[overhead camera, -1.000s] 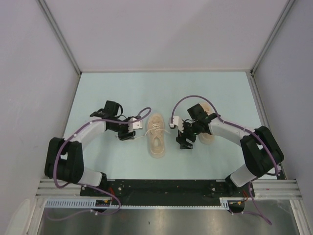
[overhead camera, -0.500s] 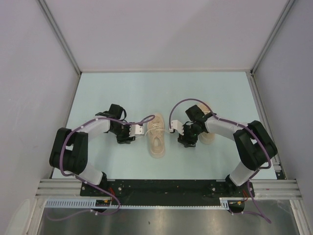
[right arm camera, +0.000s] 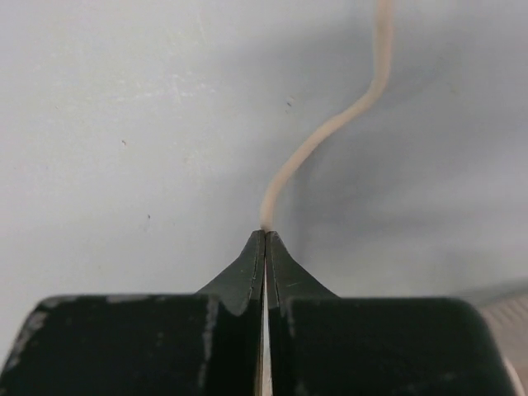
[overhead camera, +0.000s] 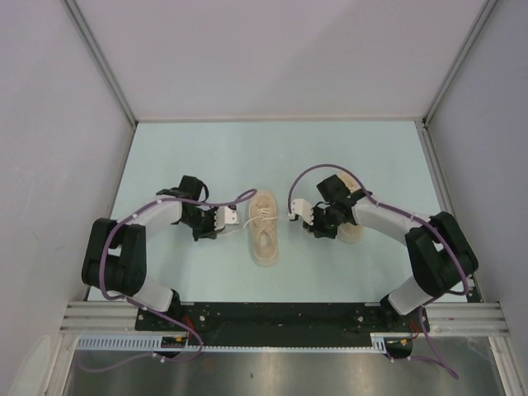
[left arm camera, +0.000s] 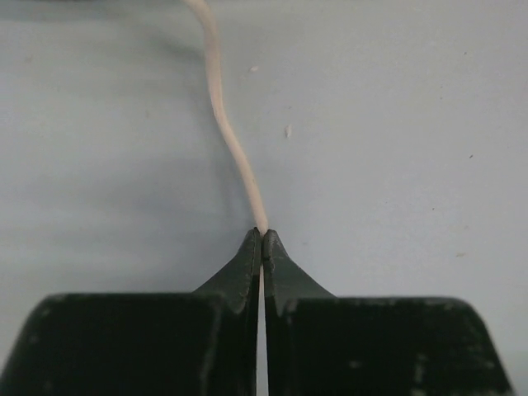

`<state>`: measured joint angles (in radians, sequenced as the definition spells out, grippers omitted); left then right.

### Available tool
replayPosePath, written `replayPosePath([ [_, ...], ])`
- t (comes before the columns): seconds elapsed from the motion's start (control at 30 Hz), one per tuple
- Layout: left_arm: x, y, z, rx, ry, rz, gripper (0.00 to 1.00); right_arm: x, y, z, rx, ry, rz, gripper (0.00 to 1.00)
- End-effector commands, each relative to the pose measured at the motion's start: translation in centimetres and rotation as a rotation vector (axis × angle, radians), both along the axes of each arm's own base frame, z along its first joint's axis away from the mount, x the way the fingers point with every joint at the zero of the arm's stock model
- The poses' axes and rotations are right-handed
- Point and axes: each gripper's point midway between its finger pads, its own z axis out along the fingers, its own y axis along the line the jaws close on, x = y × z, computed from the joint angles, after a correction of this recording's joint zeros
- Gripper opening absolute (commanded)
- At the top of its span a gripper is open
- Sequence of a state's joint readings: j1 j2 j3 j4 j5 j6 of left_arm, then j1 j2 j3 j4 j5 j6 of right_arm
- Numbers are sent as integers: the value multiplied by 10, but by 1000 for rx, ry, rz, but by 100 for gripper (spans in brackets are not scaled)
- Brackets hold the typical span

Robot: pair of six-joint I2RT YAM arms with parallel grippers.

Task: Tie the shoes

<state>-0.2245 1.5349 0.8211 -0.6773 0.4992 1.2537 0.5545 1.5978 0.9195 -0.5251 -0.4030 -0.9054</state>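
We see left fingers (left arm camera: 241, 266) clamped on the left lace (left arm camera: 233, 155), right fingers (right arm camera: 280, 272) on the right lace (right arm camera: 323, 134).

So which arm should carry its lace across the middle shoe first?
Left, marginally. The left gripper and right gripper are each shut on a thin off-white lace, but the left sits beside the beige low-top sneaker with bare table around, while the right arm reaches over the second sneaker.
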Motion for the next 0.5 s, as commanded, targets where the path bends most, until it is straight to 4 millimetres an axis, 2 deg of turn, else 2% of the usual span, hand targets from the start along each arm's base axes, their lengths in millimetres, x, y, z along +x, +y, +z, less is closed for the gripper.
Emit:
replayPosePath([
  [0.0, 21, 16, 39, -50, -92, 153, 0, 13, -16, 44, 34, -101, -118, 0],
  [0.13, 37, 40, 60, -69, -171, 292, 0, 17, -40, 62, 36, -123, -201, 0],
  [0.23, 46, 55, 71, -75, -205, 399, 0, 16, -53, 64, 11, -126, -234, 0],
  [0.27, 49, 56, 75, -77, -219, 411, 0, 17, -55, 65, 7, -130, -241, 0],
  [0.33, 55, 77, 82, -84, -233, 511, 0, 19, -60, 66, -3, -139, -256, 0],
  [0.47, 63, 98, 97, -115, -286, 606, 0, 18, -63, 65, -8, -130, -275, 0],
])
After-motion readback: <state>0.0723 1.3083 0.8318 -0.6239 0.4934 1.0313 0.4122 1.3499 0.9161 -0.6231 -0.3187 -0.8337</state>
